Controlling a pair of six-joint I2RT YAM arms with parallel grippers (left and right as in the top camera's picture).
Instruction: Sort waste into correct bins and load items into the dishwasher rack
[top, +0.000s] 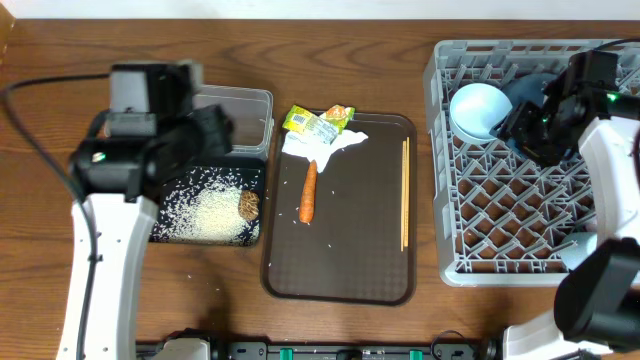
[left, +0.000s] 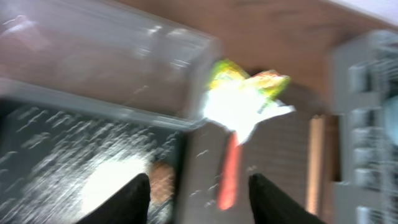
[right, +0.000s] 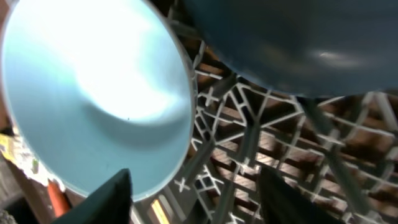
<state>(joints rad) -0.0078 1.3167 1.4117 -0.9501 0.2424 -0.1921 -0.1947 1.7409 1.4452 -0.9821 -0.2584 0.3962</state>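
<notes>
Far left first: my left arm hangs over the two bins. The left gripper (left: 198, 200) is wide open with nothing between its fingers. That wrist view is pretty blurry, but the gap is plain enough. Below it is the black bin (top: 172, 228), with a heap of rice (top: 214, 213) in it and the brown lump (top: 249, 204) at the heap's right edge. The clear tub (top: 243, 112) sits right behind the bin. I can't tell if the two actually touch.

Next over is the brown tray (top: 350, 260). At its far end the green-yellow wrappers (top: 318, 121) lie on the crumpled napkin (top: 328, 146). The carrot (top: 308, 192) lies lengthwise just in front of the napkin, its far tip right at the napkin's edge. The chopsticks (top: 405, 195) lie side by side along the tray's right edge.

On the right of the table (top: 50, 60) is the grey rack (top: 500, 230). The bowl (top: 477, 108) is in its far left corner, and the dark-blue plate (right: 298, 43) is just beside it, mostly hidden under my right arm in the overhead view. The right gripper (right: 196, 200) hangs over the rack floor close to both of them, fingers spread wide and holding nothing.
</notes>
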